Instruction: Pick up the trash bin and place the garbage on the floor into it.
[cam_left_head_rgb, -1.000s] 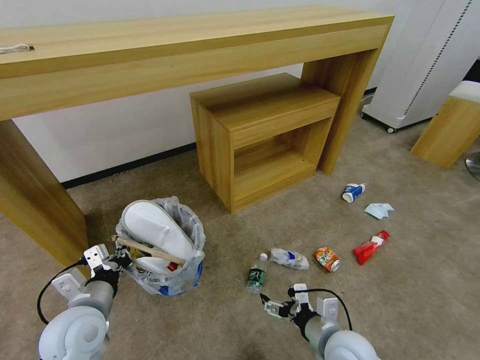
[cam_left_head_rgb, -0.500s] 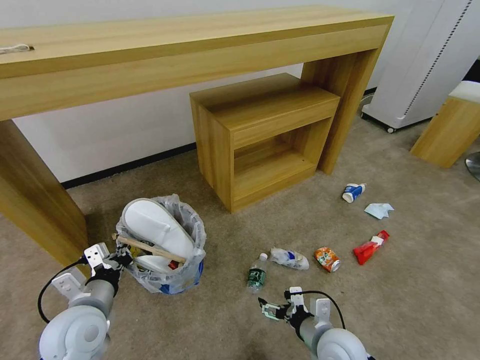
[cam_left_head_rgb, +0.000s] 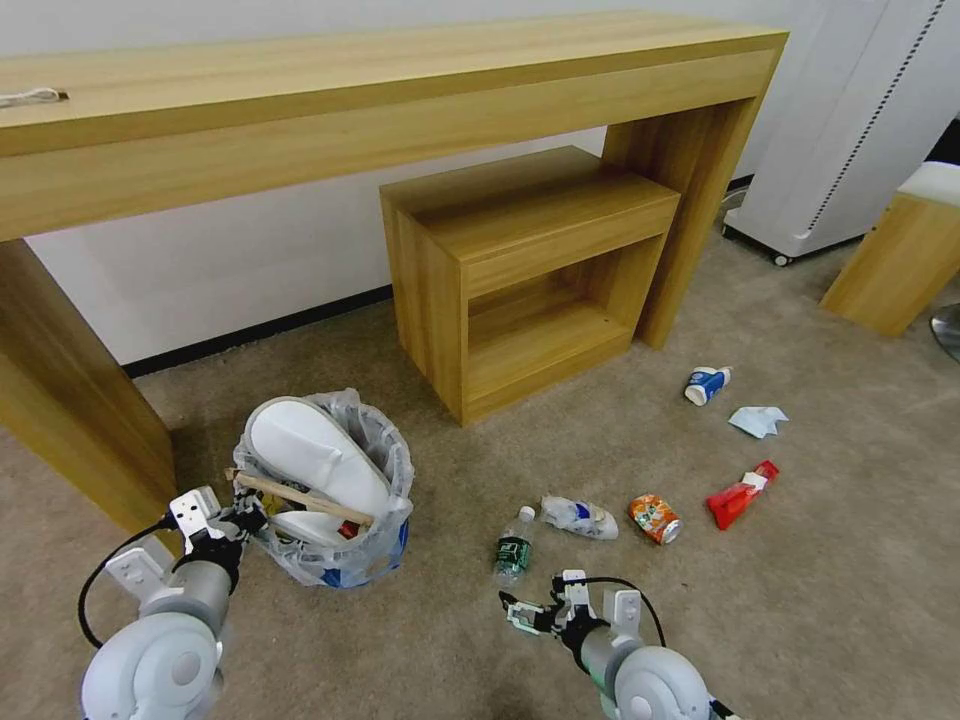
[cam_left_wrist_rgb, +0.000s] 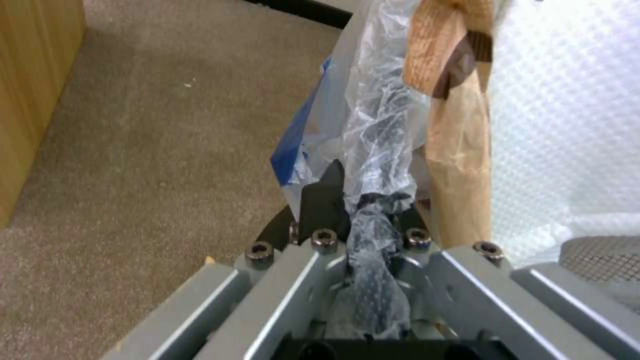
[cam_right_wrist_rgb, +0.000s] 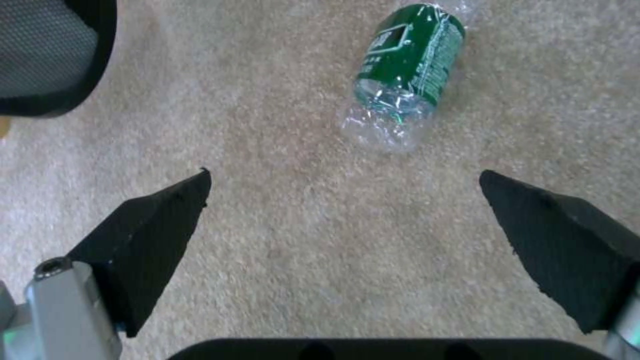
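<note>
The trash bin (cam_left_head_rgb: 335, 545), lined with a crinkly clear bag, stands on the beige carpet floor (cam_left_head_rgb: 800, 600) and holds a white slipper (cam_left_head_rgb: 310, 455) and a wooden stick (cam_left_head_rgb: 300, 497). My left gripper (cam_left_head_rgb: 245, 520) is shut on its rim; the left wrist view shows the bag (cam_left_wrist_rgb: 380, 125) pinched between the jaws, with the stick (cam_left_wrist_rgb: 460, 150) beside it. My right gripper (cam_left_head_rgb: 515, 612) hangs open low over the carpet, just short of a clear bottle (cam_left_head_rgb: 513, 548) with a green label. In the right wrist view the bottle (cam_right_wrist_rgb: 403, 70) lies beyond the spread fingertips (cam_right_wrist_rgb: 173, 200).
More garbage lies to the right: a crushed clear bottle (cam_left_head_rgb: 580, 517), an orange can (cam_left_head_rgb: 654, 518), a red wrapper (cam_left_head_rgb: 740, 495), a tissue (cam_left_head_rgb: 757, 420) and a blue-white cup (cam_left_head_rgb: 706, 384). A long wooden desk (cam_left_head_rgb: 380, 90) and a low wooden cabinet (cam_left_head_rgb: 520, 270) stand behind.
My right gripper has shifted left and a little lower, staying open below the green-label bottle. The left gripper and the bin have barely moved.
</note>
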